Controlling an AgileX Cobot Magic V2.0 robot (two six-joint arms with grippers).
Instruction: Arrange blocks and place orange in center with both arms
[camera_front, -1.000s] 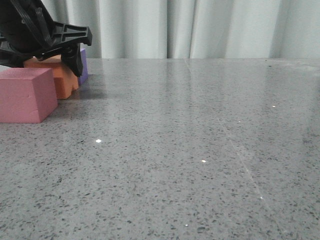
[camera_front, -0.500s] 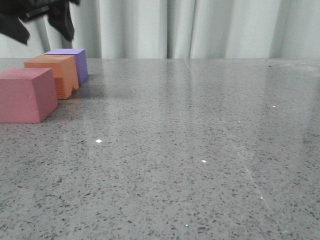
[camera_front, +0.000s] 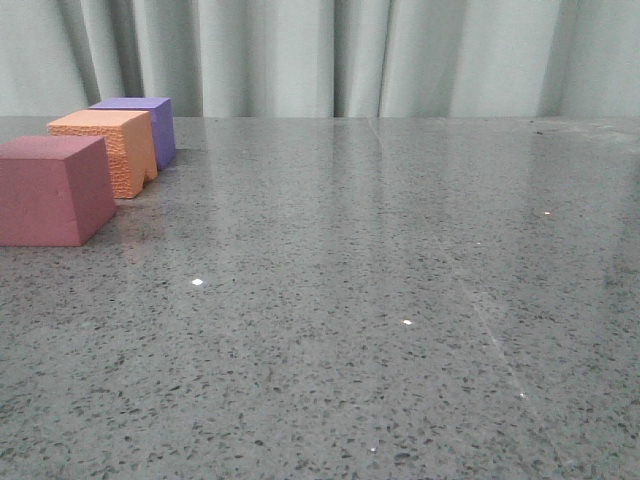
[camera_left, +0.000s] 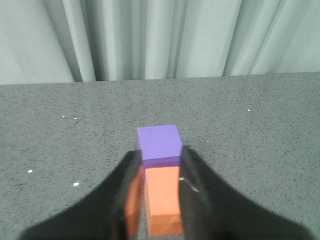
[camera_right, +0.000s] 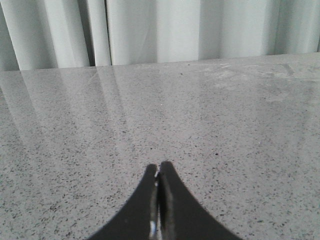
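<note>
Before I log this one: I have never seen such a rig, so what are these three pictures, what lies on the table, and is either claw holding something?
It is a robot with two arms, each ending in a black gripper. One camera looks forward over the speckled grey table; no arm shows there. Three foam cubes stand in a line at the far left: the pink-red cube nearest, the orange cube in the middle, the purple cube farthest. The other two cameras ride on the wrists. The left gripper is nearly shut and looks down on the row, with the orange cube and the purple cube showing between its fingers. It looks lifted clear, holding nothing. The right gripper is shut and empty, over bare table away from the cubes.
</note>
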